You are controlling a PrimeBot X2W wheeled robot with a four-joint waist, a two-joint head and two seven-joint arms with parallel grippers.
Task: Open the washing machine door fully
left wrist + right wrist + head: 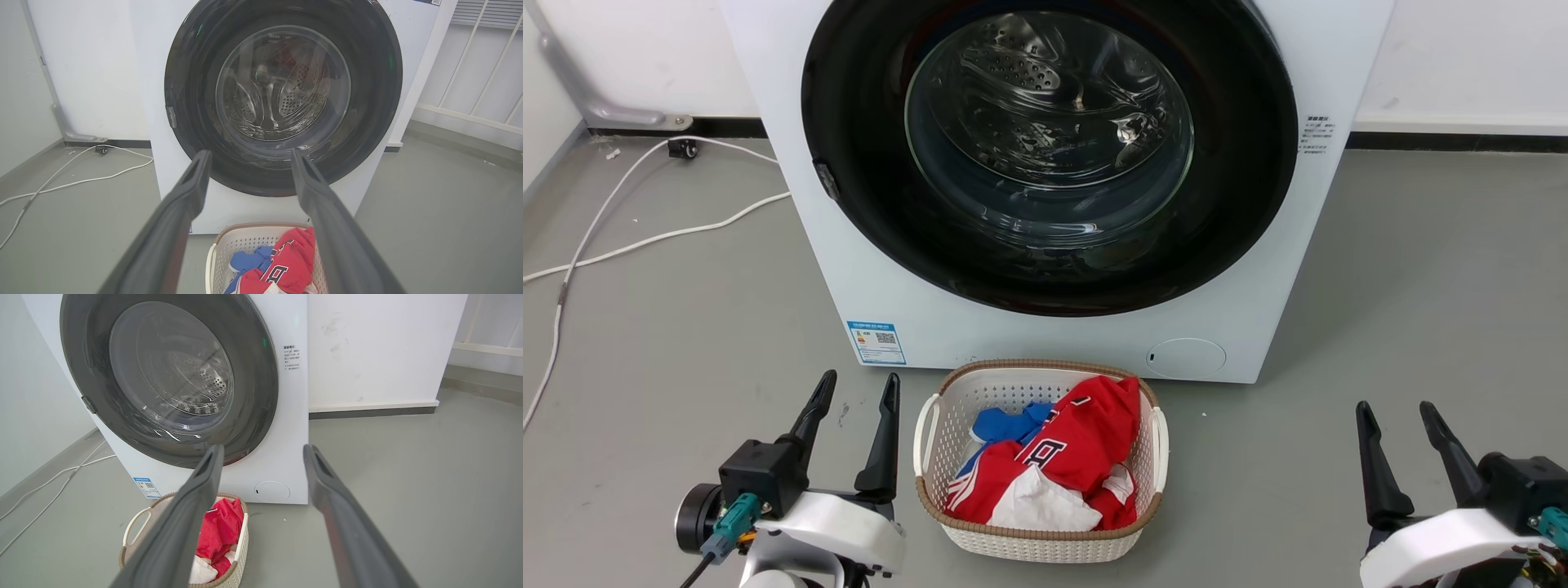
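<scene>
The left jaws and the right jaws are both standing wide apart and gripping nothing, their long dark fingers pointing toward the washing machine (931,327). The washing machine door (1049,147) is sitting shut, flush against the white front, ahead of and above both sets of jaws and well apart from them. A small grey tab (827,181) is showing on the door's rim on the side nearer the left jaws. It looks like the only place to catch hold of.

A laundry basket (1039,539) is resting on the floor (1421,310) between the two sets of jaws, just below the door, and is holding red, blue and white clothes (1086,441).

The opening is not yet begun, and several things could go wrong. The glossy black ring is offering little purchase, so fingers pressing anywhere but the tab are likely to slide off. An arm reaching low may be nudging the basket aside. If the door is hinged on the far side from the tab, it would be swinging toward the right jaws, which could be blocking it short of fully open.
</scene>
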